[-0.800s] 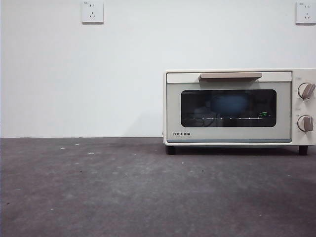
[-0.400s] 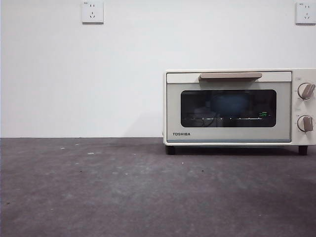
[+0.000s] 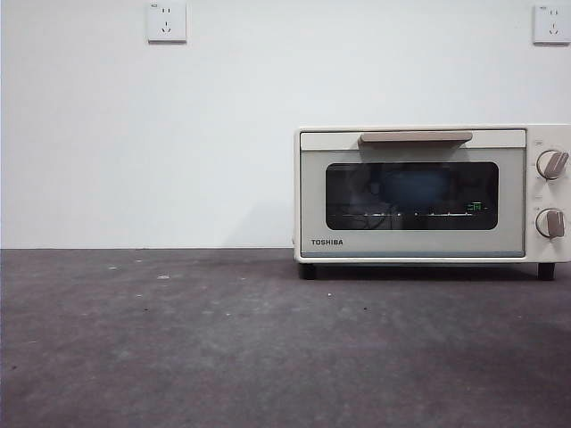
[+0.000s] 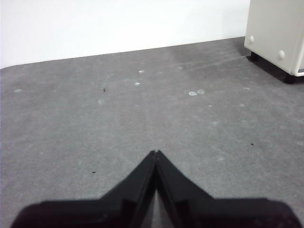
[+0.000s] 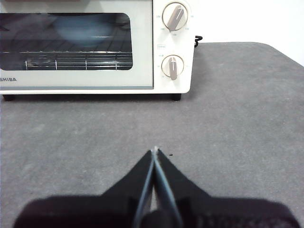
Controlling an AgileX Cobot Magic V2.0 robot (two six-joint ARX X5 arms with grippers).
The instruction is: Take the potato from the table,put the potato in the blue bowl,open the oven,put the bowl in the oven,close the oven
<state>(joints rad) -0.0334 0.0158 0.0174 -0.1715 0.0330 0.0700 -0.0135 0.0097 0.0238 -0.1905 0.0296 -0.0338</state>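
The cream-white oven (image 3: 428,192) stands at the right on the dark grey table (image 3: 223,339), its glass door closed under the beige bar handle (image 3: 416,137). Through the glass the blue bowl (image 3: 416,189) shows dimly on the rack; it also appears in the right wrist view, blue bowl (image 5: 83,28). The potato is hidden. My right gripper (image 5: 155,151) is shut and empty, low over the table in front of the oven (image 5: 95,47). My left gripper (image 4: 155,153) is shut and empty over bare table, with a corner of the oven (image 4: 278,33) off to one side.
Two knobs (image 3: 551,164) sit on the oven's right panel. A white wall with two power sockets (image 3: 167,21) rises behind the table. A dark cable (image 5: 197,40) shows behind the oven. The table's edge curves off past the oven in the right wrist view.
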